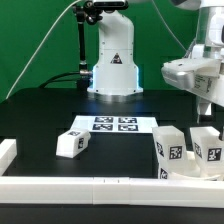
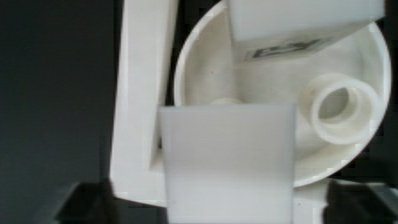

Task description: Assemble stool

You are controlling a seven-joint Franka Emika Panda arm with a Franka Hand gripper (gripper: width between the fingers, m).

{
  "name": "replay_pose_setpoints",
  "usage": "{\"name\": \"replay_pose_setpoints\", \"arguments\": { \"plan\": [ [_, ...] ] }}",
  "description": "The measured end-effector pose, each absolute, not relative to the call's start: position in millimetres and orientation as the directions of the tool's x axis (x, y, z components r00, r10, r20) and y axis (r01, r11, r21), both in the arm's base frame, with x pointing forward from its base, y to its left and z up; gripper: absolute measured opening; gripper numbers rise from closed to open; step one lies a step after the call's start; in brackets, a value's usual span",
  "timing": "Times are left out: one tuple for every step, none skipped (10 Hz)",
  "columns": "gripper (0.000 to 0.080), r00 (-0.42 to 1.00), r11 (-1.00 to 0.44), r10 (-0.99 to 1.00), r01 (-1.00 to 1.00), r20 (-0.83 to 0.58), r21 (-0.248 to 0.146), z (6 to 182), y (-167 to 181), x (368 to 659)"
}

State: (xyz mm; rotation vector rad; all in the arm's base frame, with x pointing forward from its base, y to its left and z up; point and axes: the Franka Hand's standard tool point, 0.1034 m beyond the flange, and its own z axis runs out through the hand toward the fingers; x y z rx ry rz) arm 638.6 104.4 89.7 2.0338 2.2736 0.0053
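In the exterior view my gripper (image 1: 205, 108) hangs at the right, just above a group of white tagged stool parts (image 1: 172, 150), with one upright leg (image 1: 206, 146) right under it. Another leg (image 1: 72, 143) lies alone on the black table at the left. In the wrist view the round seat (image 2: 302, 95) shows its smooth underside and a socket hole. The white leg (image 2: 226, 160) stands in front of it, between my dark fingers (image 2: 80, 205). A gap shows on each side of the leg. The gripper (image 2: 222, 208) is open.
The marker board (image 1: 113, 124) lies in the middle before the robot base (image 1: 112, 60). A long white rail (image 1: 90, 187) runs along the front edge, with a short one (image 1: 6, 152) at the left. A rail (image 2: 143, 90) also shows beside the seat.
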Motion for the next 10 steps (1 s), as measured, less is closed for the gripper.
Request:
{"name": "replay_pose_setpoints", "arguments": {
  "plan": [
    [0.0403,-0.101,0.105,0.993,0.992,-0.065,0.064,89.7,104.0,638.7],
    [0.0328,-0.084,0.088,0.994,0.994,-0.064,0.066,90.0,103.8,639.0],
    [0.0328,-0.083,0.087,0.994,0.994,-0.064,0.066,90.0,103.4,639.1],
    [0.0328,-0.073,0.077,0.995,0.995,-0.063,0.067,90.0,103.2,639.1],
    [0.0328,0.076,-0.073,0.996,0.995,-0.048,0.064,89.8,103.3,638.2],
    [0.0328,0.194,-0.192,0.98,0.98,-0.046,0.053,89.6,102.6,637.6],
    [0.0328,0.327,-0.325,0.944,0.945,-0.04,0.04,89.8,102.6,638.2],
    [0.0328,0.436,-0.435,0.899,0.9,-0.038,0.033,90.5,102.6,639.3],
    [0.0329,0.508,-0.507,0.861,0.861,-0.022,0.049,90.5,104.7,641.5],
    [0.033,0.579,-0.578,0.815,0.815,-0.018,0.051,90.3,104.9,641.4]
  ]
}}
